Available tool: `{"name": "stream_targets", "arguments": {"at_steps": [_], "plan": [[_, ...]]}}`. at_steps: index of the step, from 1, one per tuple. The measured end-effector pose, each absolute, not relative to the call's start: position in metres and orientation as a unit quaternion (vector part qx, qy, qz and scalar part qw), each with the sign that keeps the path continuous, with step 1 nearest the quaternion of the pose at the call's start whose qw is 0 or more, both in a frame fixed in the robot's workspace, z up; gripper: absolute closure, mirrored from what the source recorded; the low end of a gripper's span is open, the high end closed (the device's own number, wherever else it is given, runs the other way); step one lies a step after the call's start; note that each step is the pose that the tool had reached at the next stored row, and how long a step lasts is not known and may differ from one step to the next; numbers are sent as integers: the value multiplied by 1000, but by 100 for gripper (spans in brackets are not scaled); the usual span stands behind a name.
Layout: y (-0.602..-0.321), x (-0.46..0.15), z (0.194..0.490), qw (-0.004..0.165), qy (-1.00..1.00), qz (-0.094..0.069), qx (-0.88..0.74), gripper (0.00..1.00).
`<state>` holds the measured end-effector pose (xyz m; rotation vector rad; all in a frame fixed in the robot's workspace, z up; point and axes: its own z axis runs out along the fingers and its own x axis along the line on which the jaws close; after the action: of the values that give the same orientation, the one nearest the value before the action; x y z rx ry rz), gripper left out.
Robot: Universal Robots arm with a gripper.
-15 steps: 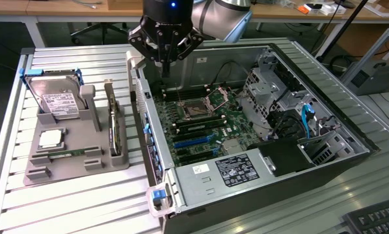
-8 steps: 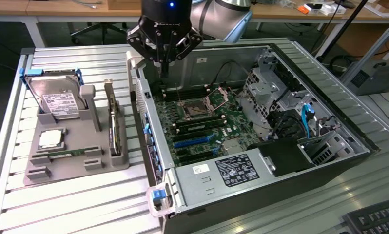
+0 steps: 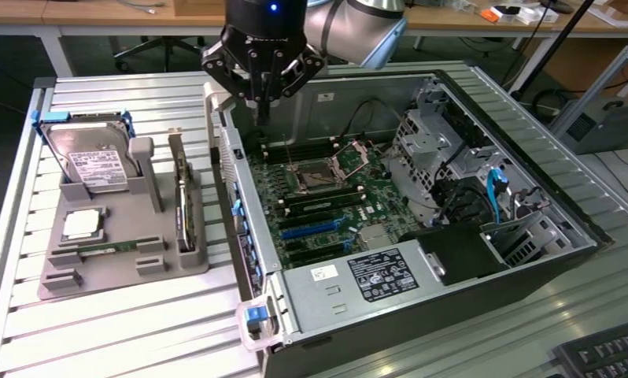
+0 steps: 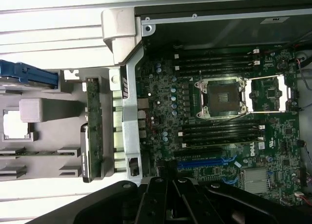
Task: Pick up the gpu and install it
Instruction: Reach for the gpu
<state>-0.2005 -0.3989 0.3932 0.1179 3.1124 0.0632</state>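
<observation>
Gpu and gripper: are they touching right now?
Apart. The exterior view shows the gripper above the open case, with the gpu standing in the gray holder beside it.

gpu faces hidden, standing edge-on; keyboard cut by picture corner

Exterior high and oblique, wrist straight down, shared motherboard
</observation>
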Motion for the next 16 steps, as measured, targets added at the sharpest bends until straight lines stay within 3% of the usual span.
{"name": "stream_targets", "arguments": {"at_steps": [16], "plan": [[-399, -208, 393, 13, 999, 20, 38, 89]]}}
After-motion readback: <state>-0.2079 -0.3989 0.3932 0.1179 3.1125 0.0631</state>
